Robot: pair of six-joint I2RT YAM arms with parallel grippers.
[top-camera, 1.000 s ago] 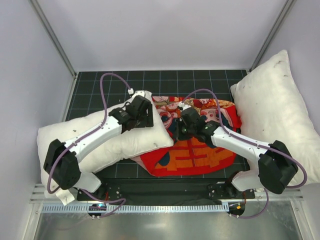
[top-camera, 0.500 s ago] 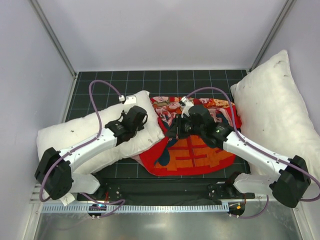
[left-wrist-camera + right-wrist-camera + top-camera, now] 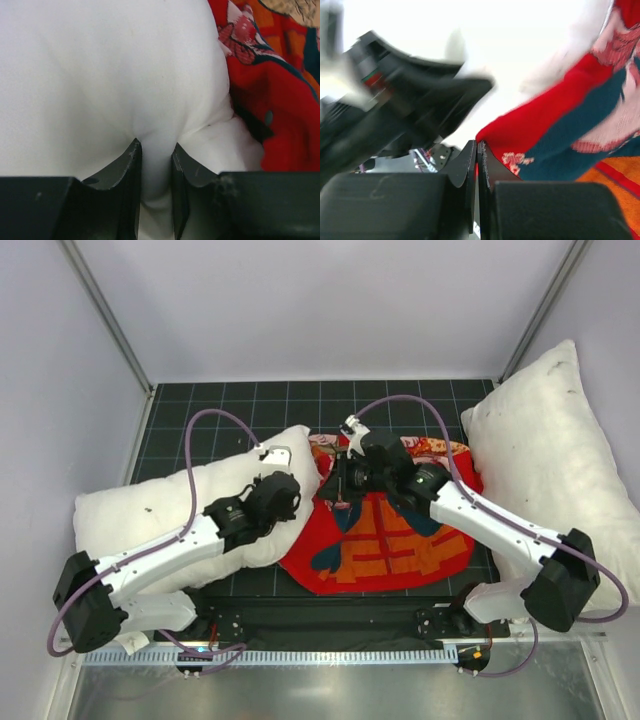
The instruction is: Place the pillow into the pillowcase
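The white pillow (image 3: pixel 160 515) lies at the left, its right end against the red pillowcase (image 3: pixel 400 540), which is spread in the middle with its orange print up. My left gripper (image 3: pixel 296 490) is shut on a fold of the pillow's right end; in the left wrist view a ridge of pillow (image 3: pixel 100 75) is pinched in the left gripper (image 3: pixel 155 150), with the pillowcase (image 3: pixel 270 100) to the right. My right gripper (image 3: pixel 341 492) is shut on the pillowcase's left edge and holds it raised; the right wrist view shows the right gripper (image 3: pixel 477 146) clamped on the pillowcase (image 3: pixel 560 130).
A larger white pillow (image 3: pixel 550 460) with dark specks leans at the right side. The black gridded mat (image 3: pixel 250 405) lies under everything. Grey walls close in left, right and behind. My left arm (image 3: pixel 395 100) shows blurred in the right wrist view.
My left arm has pulled back toward the near edge, and its gripper has closed on the pillow's end. My right gripper has moved farther back and left, lifting the pillowcase's edge and showing more orange print.
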